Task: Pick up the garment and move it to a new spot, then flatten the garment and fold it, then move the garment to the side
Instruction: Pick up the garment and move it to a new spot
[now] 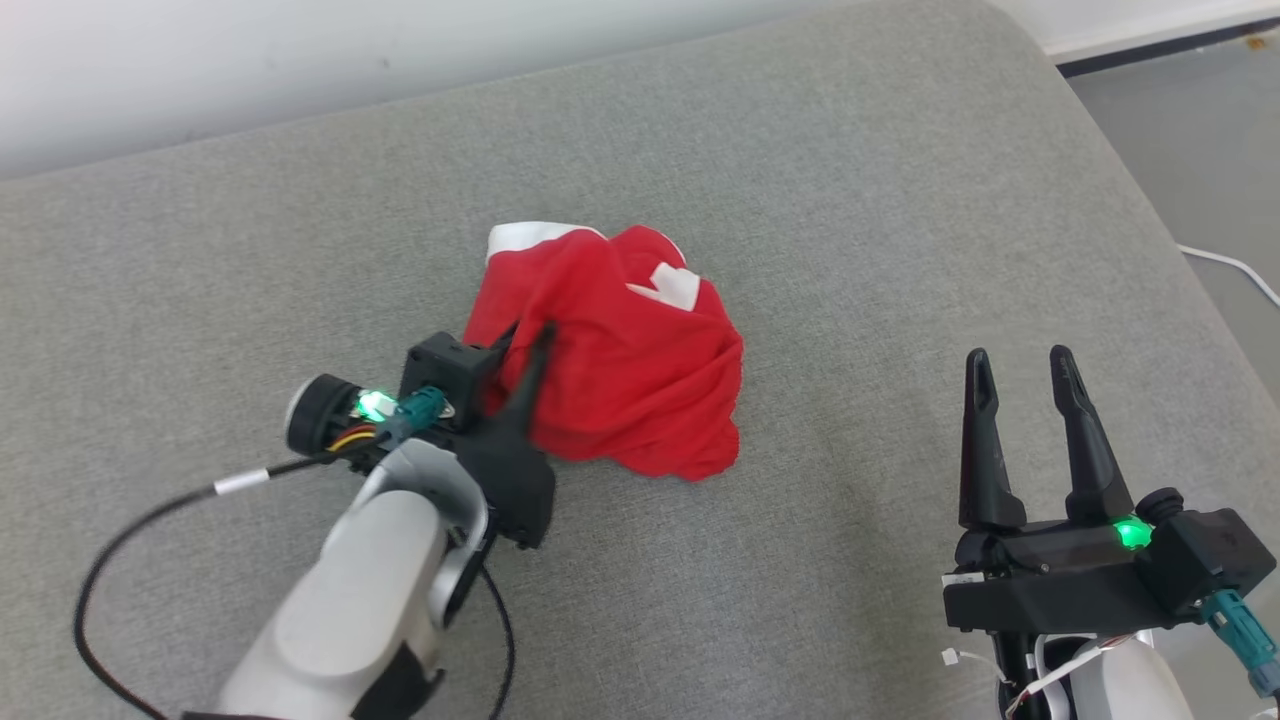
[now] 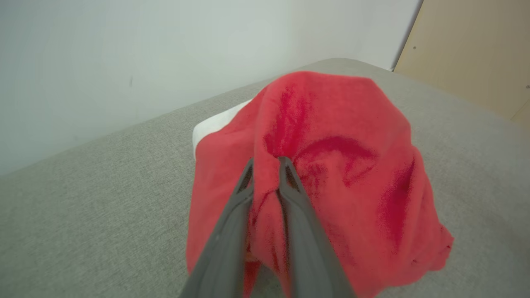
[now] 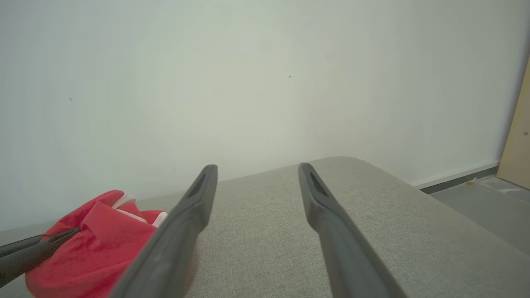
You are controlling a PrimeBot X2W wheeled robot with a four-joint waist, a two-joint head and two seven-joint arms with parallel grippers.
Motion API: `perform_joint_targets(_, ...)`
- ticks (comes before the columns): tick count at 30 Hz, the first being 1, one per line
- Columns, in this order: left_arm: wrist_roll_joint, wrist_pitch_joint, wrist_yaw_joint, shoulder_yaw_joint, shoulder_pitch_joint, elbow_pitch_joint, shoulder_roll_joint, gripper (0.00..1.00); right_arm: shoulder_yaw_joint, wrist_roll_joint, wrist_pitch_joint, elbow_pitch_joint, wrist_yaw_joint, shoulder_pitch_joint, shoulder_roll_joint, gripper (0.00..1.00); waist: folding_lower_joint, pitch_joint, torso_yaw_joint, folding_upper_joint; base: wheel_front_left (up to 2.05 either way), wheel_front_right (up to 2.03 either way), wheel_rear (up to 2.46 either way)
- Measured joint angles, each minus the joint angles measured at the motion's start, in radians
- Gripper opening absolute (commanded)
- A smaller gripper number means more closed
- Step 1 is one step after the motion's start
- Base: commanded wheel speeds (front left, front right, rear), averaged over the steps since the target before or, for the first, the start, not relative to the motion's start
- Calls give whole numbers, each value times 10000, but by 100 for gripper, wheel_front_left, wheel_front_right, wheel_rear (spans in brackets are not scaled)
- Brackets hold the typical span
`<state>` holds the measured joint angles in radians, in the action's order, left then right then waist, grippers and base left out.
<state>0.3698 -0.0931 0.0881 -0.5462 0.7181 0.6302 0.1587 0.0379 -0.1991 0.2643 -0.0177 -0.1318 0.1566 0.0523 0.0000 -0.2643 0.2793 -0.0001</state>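
Left fingers pinching red garment, grey cushion, white wall

Red garment, crumpled in a heap
White patches show at its far side; it lies mid-worktop, its near-left fold pinched in the left claw.

Left gripper: two long dark tapered fingers on a black housing. Left forearm: pale grey, smooth rounded shell. Green wrist light glows beside a teal connector with yellow and red wires. Thin black cable carries a white tag. Right gripper: same dark fingers, slotted near the tips, black block base, green lamp, teal plug, white wiring underneath.
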Motion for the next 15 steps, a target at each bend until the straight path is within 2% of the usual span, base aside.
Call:
perform_joint_targets(6, -10, -959, 2, -109, 149, 201, -433, 100, -73, 27, 0, 79, 0, -108, 0, 100, 0, 205, -278, 0, 0, 0, 0)
perform_joint_targets(13, -15, -1467, -198, 199, 393, -506, -307, 100, 84, 136, 0, 19, 0, -340, 0, 100, 0, 560, -800, 0, 0, 0, 0)
perform_joint_targets(15, 109, -1553, -447, 546, 270, -792, -213, 100, 123, 180, 0, 12, 0, -392, -2, 100, 0, 654, -996, 0, 0, 0, 0)
